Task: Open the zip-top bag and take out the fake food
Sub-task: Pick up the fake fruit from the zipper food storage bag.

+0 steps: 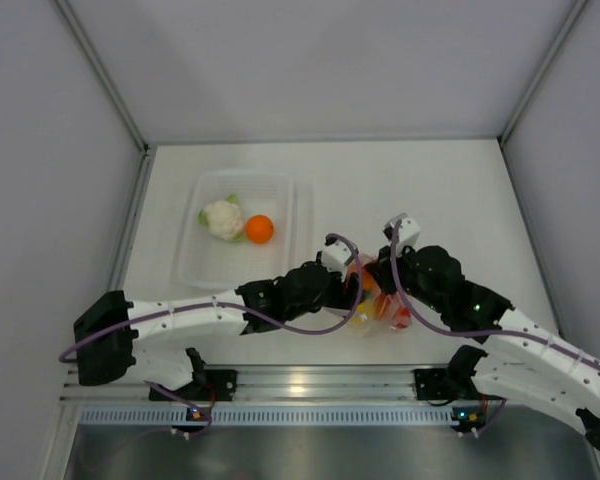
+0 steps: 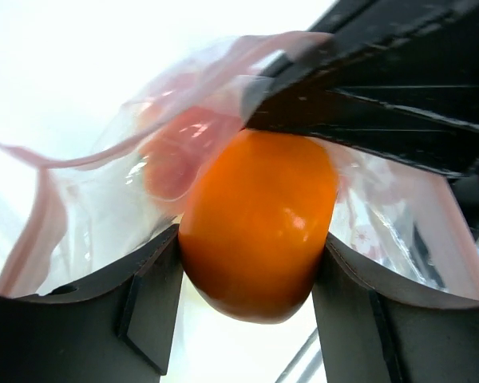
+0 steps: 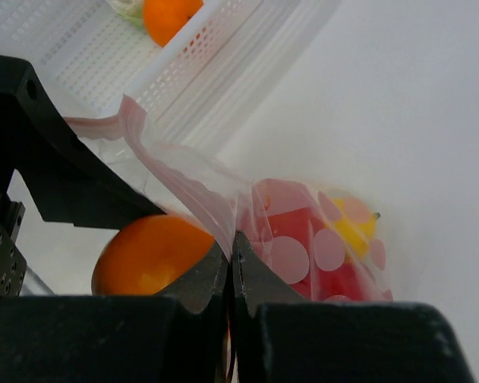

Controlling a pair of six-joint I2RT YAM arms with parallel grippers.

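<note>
The zip-top bag [image 1: 382, 308] lies between the two arms, its pink zip strip [image 2: 33, 227] parted and the mouth open. My left gripper [image 2: 251, 237] is shut on a glossy orange fake fruit [image 2: 259, 223] at the bag's mouth; the fruit [image 3: 148, 254] also shows in the right wrist view. My right gripper [image 3: 232, 249] is shut on the bag's plastic edge [image 3: 193, 190] and holds it up. Inside the bag [image 3: 319, 239] are a red piece [image 3: 299, 227] and a yellow lemon [image 3: 358, 225]. From above, both grippers meet over the bag and hide its mouth.
A clear rigid tray [image 1: 192, 265] stands at the back left of the bag, with a white cauliflower [image 1: 222, 218] and an orange [image 1: 259, 229] in it. Its perforated wall [image 3: 223, 60] is close behind the bag. White walls enclose the table.
</note>
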